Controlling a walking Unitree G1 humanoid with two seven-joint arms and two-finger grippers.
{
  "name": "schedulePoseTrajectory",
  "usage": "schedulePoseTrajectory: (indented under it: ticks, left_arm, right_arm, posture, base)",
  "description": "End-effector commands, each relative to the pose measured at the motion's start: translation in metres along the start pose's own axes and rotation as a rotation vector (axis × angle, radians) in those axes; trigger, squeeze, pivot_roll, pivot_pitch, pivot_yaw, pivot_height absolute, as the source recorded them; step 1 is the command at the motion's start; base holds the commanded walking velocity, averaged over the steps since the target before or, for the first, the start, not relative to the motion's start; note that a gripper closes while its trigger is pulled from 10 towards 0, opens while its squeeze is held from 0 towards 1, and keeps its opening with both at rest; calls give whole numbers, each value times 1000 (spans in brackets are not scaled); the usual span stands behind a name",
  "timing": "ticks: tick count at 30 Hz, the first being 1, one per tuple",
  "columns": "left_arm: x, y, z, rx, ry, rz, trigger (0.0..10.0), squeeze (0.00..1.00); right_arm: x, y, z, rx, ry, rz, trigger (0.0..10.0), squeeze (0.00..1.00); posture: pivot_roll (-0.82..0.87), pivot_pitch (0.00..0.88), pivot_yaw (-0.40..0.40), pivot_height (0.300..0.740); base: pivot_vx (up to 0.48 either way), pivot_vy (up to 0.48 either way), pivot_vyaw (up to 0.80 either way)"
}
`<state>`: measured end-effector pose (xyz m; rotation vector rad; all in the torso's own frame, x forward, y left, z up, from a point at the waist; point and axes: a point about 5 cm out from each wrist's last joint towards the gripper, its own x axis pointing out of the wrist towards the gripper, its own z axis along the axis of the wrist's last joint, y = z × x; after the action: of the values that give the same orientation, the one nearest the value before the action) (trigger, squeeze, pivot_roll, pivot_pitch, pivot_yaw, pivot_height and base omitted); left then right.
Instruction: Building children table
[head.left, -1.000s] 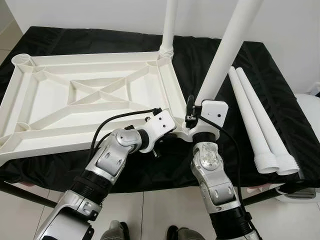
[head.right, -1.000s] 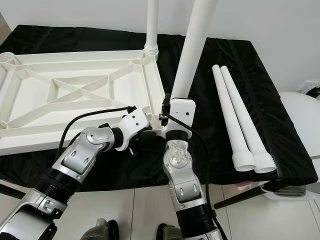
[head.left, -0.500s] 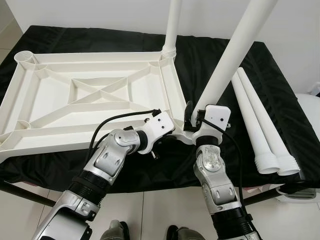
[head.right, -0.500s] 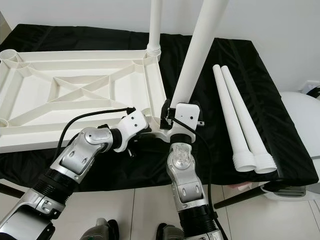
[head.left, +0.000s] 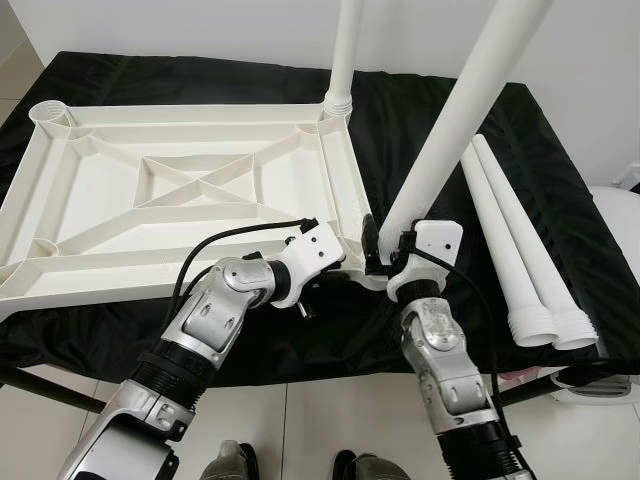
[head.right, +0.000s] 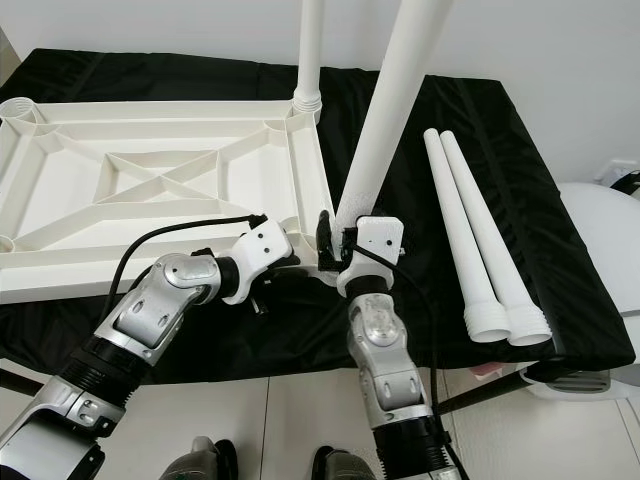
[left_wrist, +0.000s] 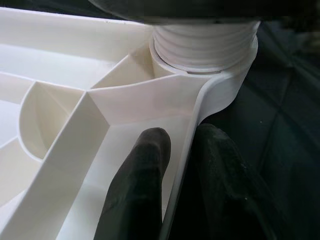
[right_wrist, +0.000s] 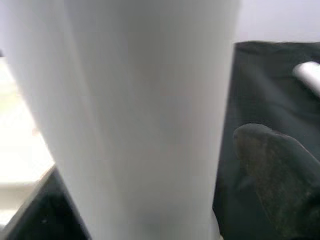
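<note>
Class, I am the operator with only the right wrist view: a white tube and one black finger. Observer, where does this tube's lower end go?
Observer: The leg's threaded end sits at the tabletop's near right corner socket; the right gripper is open around it.
Operator: What steadies the tabletop?
Observer: The left gripper pinches its rim beside that socket.
Operator: Other legs?
Observer: One fitted leg stands at the far right corner; two spare legs lie on the cloth.

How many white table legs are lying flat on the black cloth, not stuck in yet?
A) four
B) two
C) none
B: two loose legs lie side by side on the black cloth at the robot's right, while one leg stands in the tabletop's far corner and the right tool is open around another leg at the near corner.
</note>
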<state>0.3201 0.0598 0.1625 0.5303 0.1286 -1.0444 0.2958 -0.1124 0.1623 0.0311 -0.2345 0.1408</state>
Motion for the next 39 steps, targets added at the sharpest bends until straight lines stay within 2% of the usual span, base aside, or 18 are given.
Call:
schedulePoseTrajectory:
  ticks: [1, 3, 10, 11, 12, 18, 22, 25, 29, 36, 39]
  left_arm:
    - [-4, 1, 3, 37, -11, 8, 10000, 0]
    - [-4, 1, 2, 37, -8, 7, 10000, 0]
    - [-4, 1, 2, 37, -7, 5, 10000, 0]
    - [-4, 2, 1, 37, -4, 6, 10000, 0]
    - [-5, 2, 0, 37, -3, 6, 10000, 0]
    - [-5, 2, 0, 38, -3, 7, 10000, 0]
    - [-4, 2, 1, 39, -6, 5, 10000, 0]
    - [-4, 2, 1, 39, -6, 5, 10000, 0]
    - [-3, 2, 2, 43, -9, 0, 10000, 0]
    - [-3, 2, 3, 44, -10, -3, 10000, 0]
    - [-3, 2, 3, 44, -10, -4, 10000, 0]
  right_arm:
    - [-9, -13, -17, 6, 80, 19, 10000, 0]
    - [-9, -17, -15, 17, 72, 86, 10000, 0]
    - [-9, -20, -13, 33, 64, 141, 10000, 0]
    - [-7, -26, -9, 21, 55, 239, 10000, 0]
    - [-7, -27, -8, 17, 53, 264, 10000, 0]
    - [-7, -28, -6, 16, 45, 301, 10000, 0]
    - [-7, -27, 5, 37, 11, 466, 10000, 0]
    - [-7, -27, 7, 41, 7, 492, 10000, 0]
    - [-8, -26, 13, 66, 0, 622, 10000, 0]
    - [-7, -25, 16, 75, -5, 682, 10000, 0]
    - [-2, -30, 19, 53, -14, 684, 10000, 0]
  posture:
    - [-62, 156, -22, 740]
    - [-63, 155, -22, 740]
    - [-64, 154, -21, 740]
    - [-65, 145, -20, 740]
    - [-65, 145, -20, 740]
    - [-65, 138, -20, 740]
    - [-68, 130, -16, 740]
    - [-69, 130, -15, 740]
    - [-72, 125, -11, 740]
    - [-69, 125, -9, 740]
    - [-66, 128, -9, 740]
  base:
    - [0, 0, 0]
    - [0, 0, 0]
    - [0, 0, 0]
    - [0, 0, 0]
    - [0, 0, 0]
    - [0, 0, 0]
    - [0, 0, 0]
    - [0, 0, 0]
    - [0, 0, 0]
    - [0, 0, 0]
    - [0, 0, 0]
